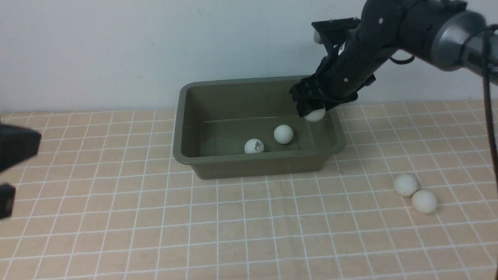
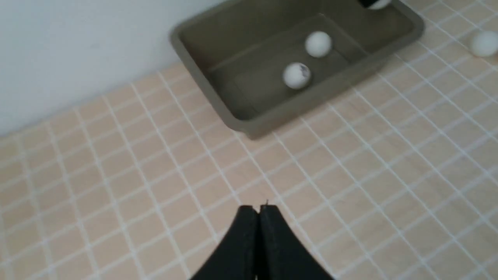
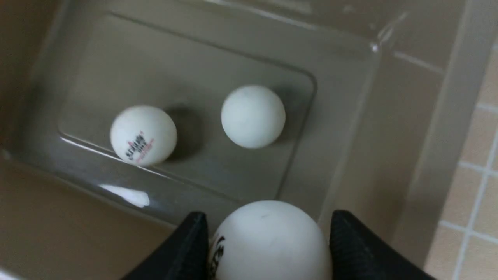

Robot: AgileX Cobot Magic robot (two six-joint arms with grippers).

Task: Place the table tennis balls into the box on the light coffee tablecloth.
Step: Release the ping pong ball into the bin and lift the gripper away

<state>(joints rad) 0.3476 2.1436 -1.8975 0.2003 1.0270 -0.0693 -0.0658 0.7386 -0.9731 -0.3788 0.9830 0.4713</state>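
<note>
Right end effector [image 3: 268, 217] clasping ball [image 3: 272, 241], logo [image 3: 217, 251] wrist-view only

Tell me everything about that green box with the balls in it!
The box is an olive-green tub, plastic by its look, rectangular with rounded corners, a flared rim and sloping walls. It stands upright and open on the checked tablecloth, near the wall. A logo ball and a plain ball lie apart on its floor. The right gripper holds a third ball over its right end.
</note>
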